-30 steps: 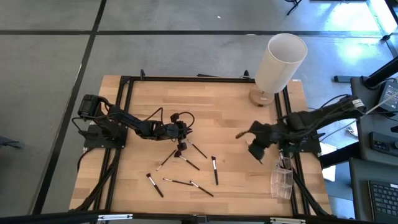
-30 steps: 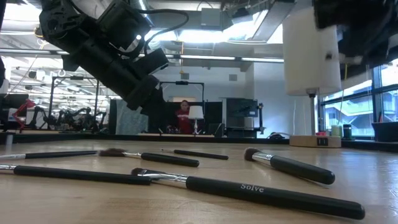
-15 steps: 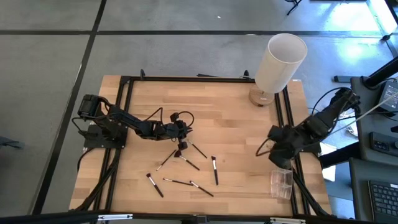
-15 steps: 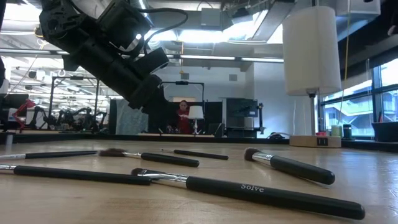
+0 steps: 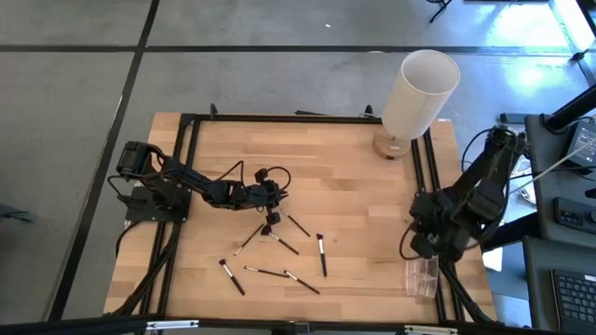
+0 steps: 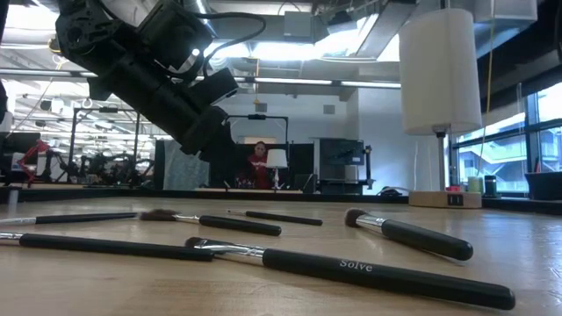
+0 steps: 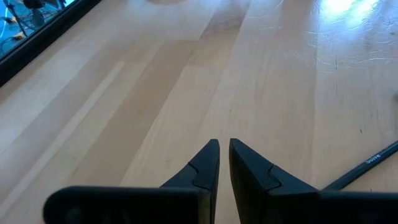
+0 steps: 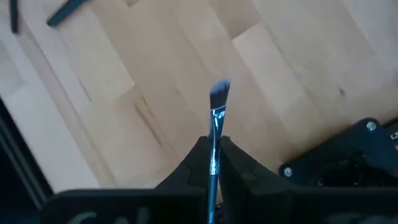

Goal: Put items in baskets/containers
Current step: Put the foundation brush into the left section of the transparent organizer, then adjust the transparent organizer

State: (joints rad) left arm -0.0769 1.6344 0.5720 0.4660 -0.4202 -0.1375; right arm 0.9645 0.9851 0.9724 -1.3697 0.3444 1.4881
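I had the right claw (image 8: 213, 163) pinched shut on a brush (image 8: 217, 118) just above the clear box (image 5: 422, 275) at the counter's (image 5: 345, 186) four o'clock, left claw (image 7: 224, 163) empty and closed, so I judged lowering squarely inside before letting go was best.

Both arms are matte black, built of jointed box-like segments with looped black cables. Each gripper, left gripper (image 7: 224, 163) and right gripper (image 8: 213, 155), ends in two tapered black fingers with notched inner edges.
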